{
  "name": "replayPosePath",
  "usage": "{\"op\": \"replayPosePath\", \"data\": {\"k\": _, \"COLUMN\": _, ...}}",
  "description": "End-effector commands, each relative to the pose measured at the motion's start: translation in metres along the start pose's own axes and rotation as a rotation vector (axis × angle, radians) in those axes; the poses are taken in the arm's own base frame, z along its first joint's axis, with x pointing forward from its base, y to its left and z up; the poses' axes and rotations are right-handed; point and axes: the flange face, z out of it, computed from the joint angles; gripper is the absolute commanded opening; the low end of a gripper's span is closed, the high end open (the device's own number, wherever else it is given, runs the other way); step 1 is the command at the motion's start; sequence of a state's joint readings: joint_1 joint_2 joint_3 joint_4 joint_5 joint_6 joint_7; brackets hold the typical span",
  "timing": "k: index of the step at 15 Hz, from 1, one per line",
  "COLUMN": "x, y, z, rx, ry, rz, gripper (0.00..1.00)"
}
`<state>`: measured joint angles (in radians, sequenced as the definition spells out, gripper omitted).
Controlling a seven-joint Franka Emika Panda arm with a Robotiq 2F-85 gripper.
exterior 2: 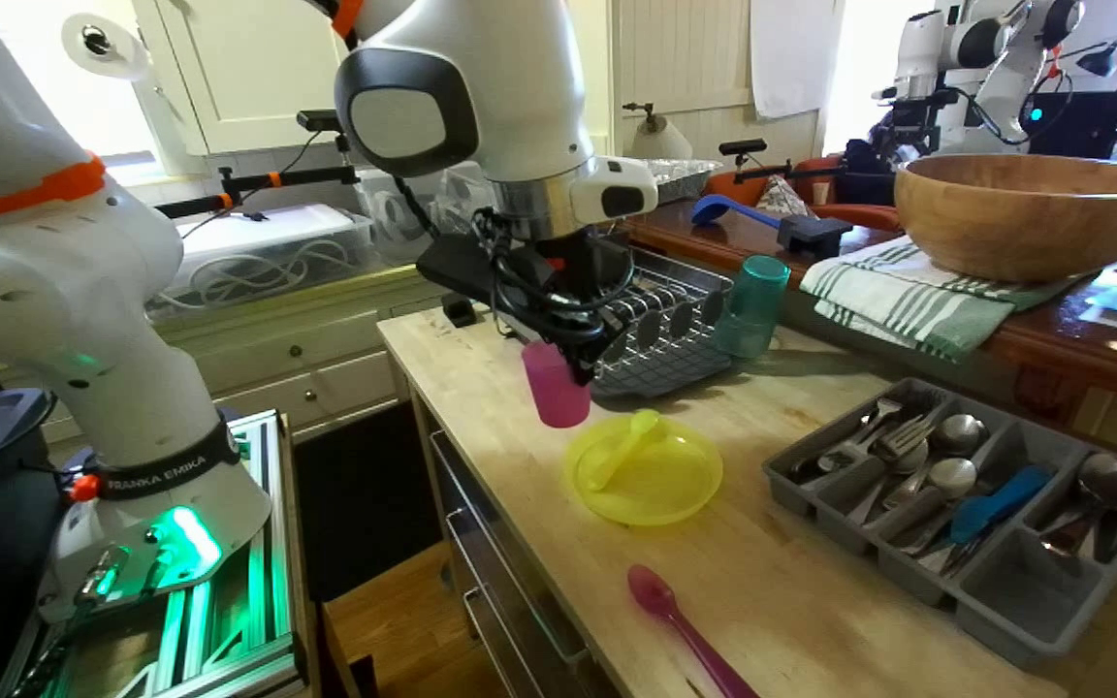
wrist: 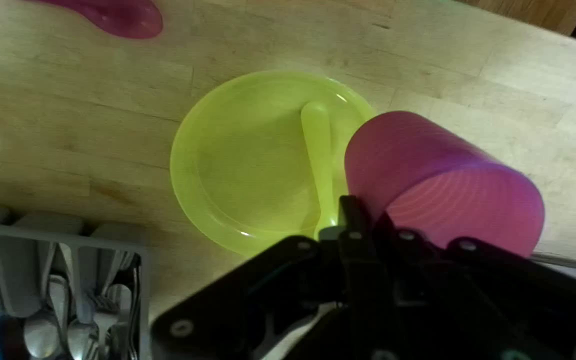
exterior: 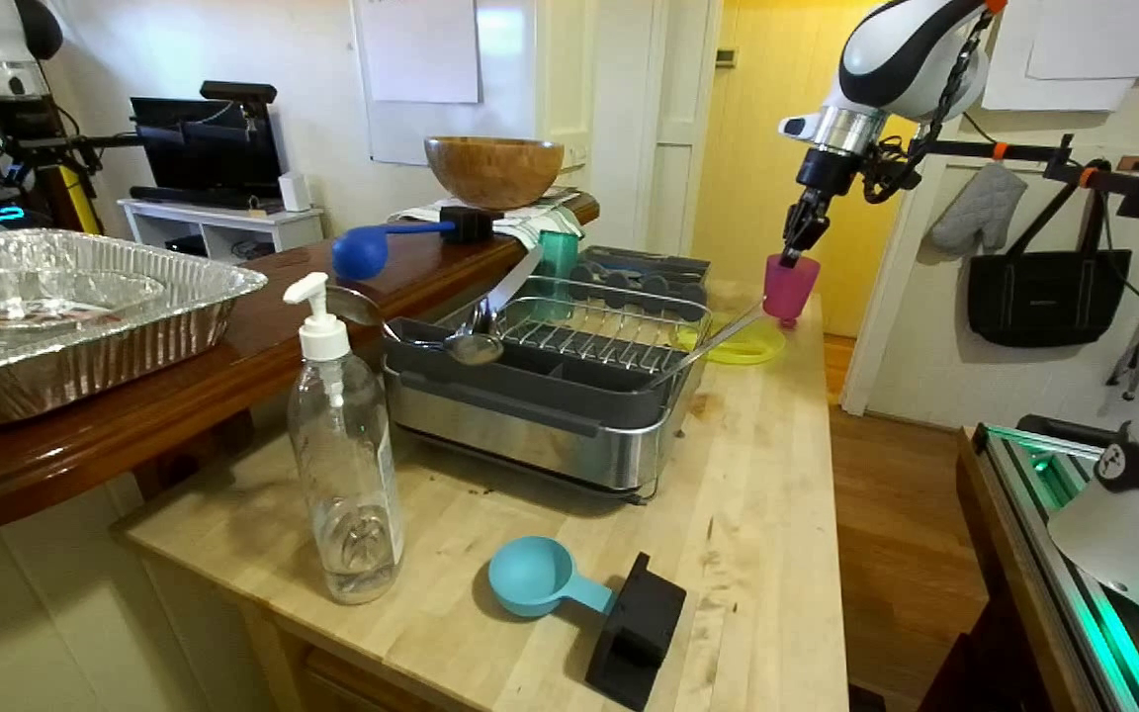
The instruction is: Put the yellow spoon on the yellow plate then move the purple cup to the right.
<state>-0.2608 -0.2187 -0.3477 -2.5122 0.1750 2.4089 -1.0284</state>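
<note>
Between the jaws, which stand nearly together, is the wall of a pink-magenta plastic cup (wrist: 413,150), pinched by the rim with one finger outside and the other at the inner face. The cup leans a little, mouth upward; its base hangs clear above the pale wooden desk (exterior 2: 791,601).

Lower than the jaws and just beside them, a flat, round, see-through yellow-green plastic plate (wrist: 248,165) rests on the desk. Across it lies a yellow plastic spoon (wrist: 319,155), its bowl end partly hidden by the jaws in the wrist view.

Past the plate from the jaws lies a long pink plastic spoon (exterior 2: 685,625), and well apart from the jaws is a grey plastic tray (exterior 2: 1024,582) holding metal cutlery (exterior 2: 951,477). Near the jaws, on another side, stands a steel and dark grey dish rack (exterior: 530,445) with a see-through teal tumbler (exterior 2: 750,305) by it. Beyond the rack, well apart from the jaws, are a clear pump bottle (exterior: 347,485) and a light-blue round scoop (exterior: 538,577) joined to a black block (exterior: 641,625).
</note>
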Motion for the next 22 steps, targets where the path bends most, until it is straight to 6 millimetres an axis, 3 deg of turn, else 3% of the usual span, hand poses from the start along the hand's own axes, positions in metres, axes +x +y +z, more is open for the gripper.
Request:
{"op": "replayPosePath", "data": {"k": 1, "x": -0.013, "y": 0.022, "z": 0.0, "rx": -0.013, "ry": 0.002, "rz": 0.12, "gripper": 0.01}}
{"op": "replayPosePath", "data": {"k": 9, "x": -0.027, "y": 0.073, "z": 0.001, "rx": -0.071, "ry": 0.003, "rz": 0.344, "gripper": 0.01}}
{"op": "replayPosePath", "data": {"k": 22, "x": -0.021, "y": 0.153, "z": 0.045, "rx": -0.093, "ry": -0.045, "rz": 0.614, "gripper": 0.01}}
